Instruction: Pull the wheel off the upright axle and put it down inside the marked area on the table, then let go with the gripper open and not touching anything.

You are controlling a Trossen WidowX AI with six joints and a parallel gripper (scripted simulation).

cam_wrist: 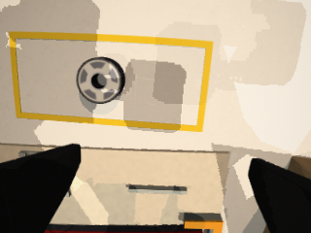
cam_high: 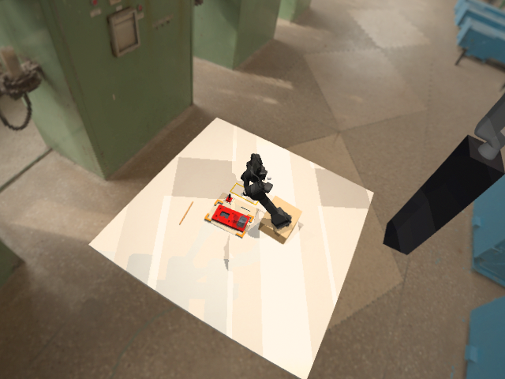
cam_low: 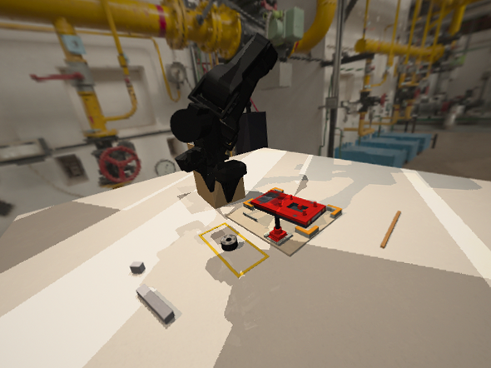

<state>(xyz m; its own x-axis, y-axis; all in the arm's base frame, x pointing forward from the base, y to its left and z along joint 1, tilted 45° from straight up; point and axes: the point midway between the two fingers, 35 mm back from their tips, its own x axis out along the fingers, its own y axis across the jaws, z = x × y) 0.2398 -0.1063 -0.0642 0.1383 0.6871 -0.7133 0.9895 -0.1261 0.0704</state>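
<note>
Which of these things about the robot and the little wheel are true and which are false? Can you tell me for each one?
1. The wheel lies inside the yellow marked area. True.
2. The gripper is squeezing the wheel. False: its fingers stand wide open, apart from the wheel, holding nothing.
3. The wheel sits on the upright axle. False: the axle is bare, and the wheel lies flat on the table.
4. A thin wooden stick lies on the table, beyond the red board. True.
5. The wheel is bright red. False: it is grey with a black rim.
</note>
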